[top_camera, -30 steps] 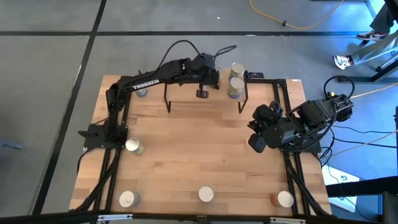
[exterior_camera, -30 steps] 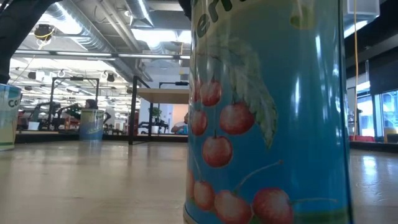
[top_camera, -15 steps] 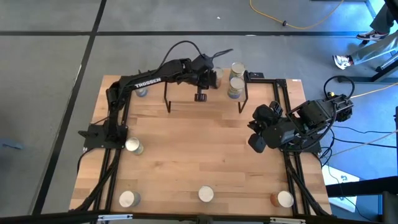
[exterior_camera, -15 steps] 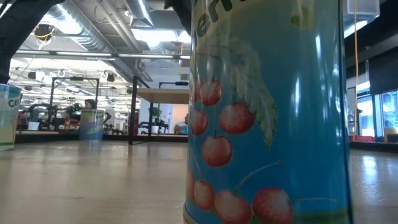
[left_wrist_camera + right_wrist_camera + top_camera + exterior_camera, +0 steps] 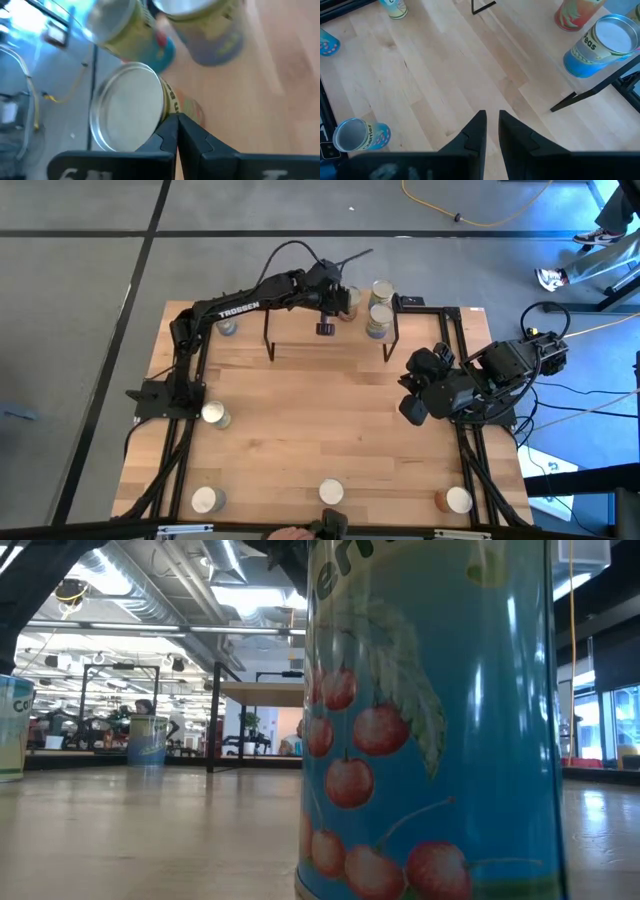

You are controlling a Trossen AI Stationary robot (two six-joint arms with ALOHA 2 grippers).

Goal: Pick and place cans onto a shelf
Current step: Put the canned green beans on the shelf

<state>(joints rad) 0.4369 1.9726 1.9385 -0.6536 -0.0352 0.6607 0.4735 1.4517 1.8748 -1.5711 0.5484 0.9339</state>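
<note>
Count taken from the high view.

Cans: eight small cylindrical metal cans point(image 5: 331, 492) with pale round tops.
- Three stood at 12 o'clock on the shelf: point(image 5: 381, 288), point(image 5: 377, 316) and point(image 5: 347, 300).
- Five stood on the tabletop: one at 11 o'clock point(image 5: 228, 327), one at 9 o'clock point(image 5: 214, 415), and three along the near edge at 7 point(image 5: 205, 500), 6 and 5 o'clock point(image 5: 457, 500).

Shelf: one small light-wood shelf point(image 5: 350, 330) on thin black legs.

Arms: two dark jointed arms, at 10 o'clock point(image 5: 240, 308) and 3 o'clock point(image 5: 455, 390).

Tabletop: one large wooden tabletop point(image 5: 320, 420) with black rails.
</note>
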